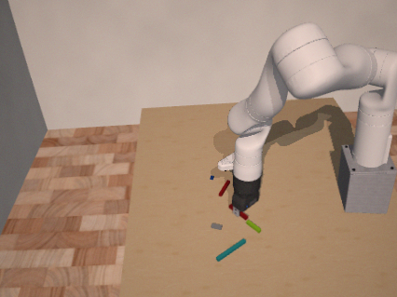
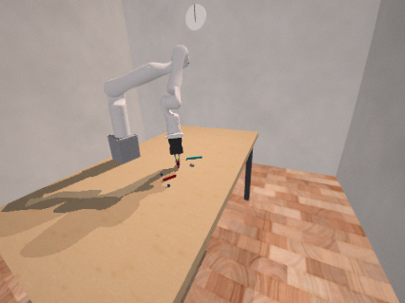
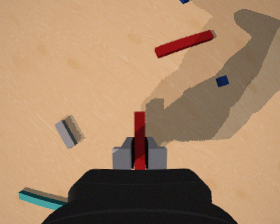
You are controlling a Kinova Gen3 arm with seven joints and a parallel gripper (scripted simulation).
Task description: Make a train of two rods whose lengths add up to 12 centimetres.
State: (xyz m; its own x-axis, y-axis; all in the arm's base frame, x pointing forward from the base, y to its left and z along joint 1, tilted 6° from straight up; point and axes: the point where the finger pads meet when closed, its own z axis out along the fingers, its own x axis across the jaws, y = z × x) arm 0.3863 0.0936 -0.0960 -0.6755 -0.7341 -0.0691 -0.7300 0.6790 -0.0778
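Observation:
My gripper is shut on a red rod, which points straight ahead in the wrist view. It is at or just above the table; the exact height cannot be told. A lime rod lies close to its near end, roughly in line in the top view; the lime rod is hidden in the wrist view. Another red rod lies apart. A grey rod and a turquoise rod lie to the other side.
One blue rod lies beyond the loose red rod. A second blue rod lies in the arm's shadow, hidden behind the arm in the top view. The arm's grey base stands on the table.

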